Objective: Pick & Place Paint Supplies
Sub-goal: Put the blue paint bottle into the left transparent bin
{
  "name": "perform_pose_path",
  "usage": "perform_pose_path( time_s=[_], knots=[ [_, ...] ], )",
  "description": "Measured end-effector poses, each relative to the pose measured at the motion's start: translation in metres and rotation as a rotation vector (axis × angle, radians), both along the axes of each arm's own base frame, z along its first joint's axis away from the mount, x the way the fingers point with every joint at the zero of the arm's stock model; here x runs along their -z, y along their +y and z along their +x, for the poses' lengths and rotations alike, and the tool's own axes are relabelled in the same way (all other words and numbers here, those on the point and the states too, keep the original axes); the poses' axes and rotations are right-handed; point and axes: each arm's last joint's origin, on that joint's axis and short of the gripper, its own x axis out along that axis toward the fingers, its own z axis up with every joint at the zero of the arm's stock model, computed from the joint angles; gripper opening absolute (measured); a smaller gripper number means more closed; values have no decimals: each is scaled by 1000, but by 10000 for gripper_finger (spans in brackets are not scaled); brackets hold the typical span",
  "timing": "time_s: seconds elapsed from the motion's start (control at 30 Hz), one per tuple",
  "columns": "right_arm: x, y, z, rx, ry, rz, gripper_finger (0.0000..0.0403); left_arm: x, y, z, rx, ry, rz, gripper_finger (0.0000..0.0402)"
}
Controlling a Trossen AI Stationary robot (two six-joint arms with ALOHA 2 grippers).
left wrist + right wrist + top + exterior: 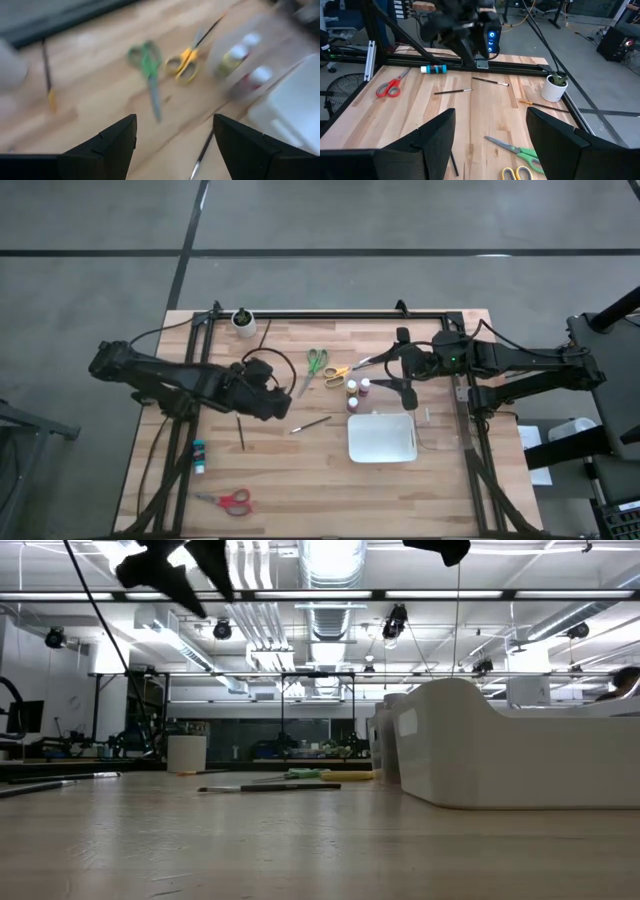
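Wooden table [300,470], left hand [283,406] open above it, right hand [408,392] open by bottles [358,392]

The left claw [285,402] is seen over the bench [300,480], its fingers apart and holding nothing. Green scissors [315,363] lie just beyond it, with yellow scissors [338,373] beside them. A brush [311,423] lies near it, and a teal bottle [199,454] and red scissors [230,500] are well apart from it. The right claw [400,385] is held open beside three bottles [358,392], close to the white tray [381,437].
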Motion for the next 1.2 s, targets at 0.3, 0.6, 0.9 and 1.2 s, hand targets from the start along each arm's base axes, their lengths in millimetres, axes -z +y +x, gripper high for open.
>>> perform_pose_path(
  time_s=[0.3, 0.6, 0.9, 1.2],
  knots=[
    [0, 0, 0, 2, 0, -1, 242, 13, -6, -28, -274, 204, -257, 268],
    [0, 0, 0, 1, 1, -1, 242, 26, -40, -45, -478, 322, -477, 268],
    [0, 0, 0, 2, 1, -1, 242, 38, -78, -59, -720, 484, -655, 268],
    [0, 0, 0, 3, 0, -1, 242, 77, -94, -56, -887, 708, -626, 268]
  ],
)
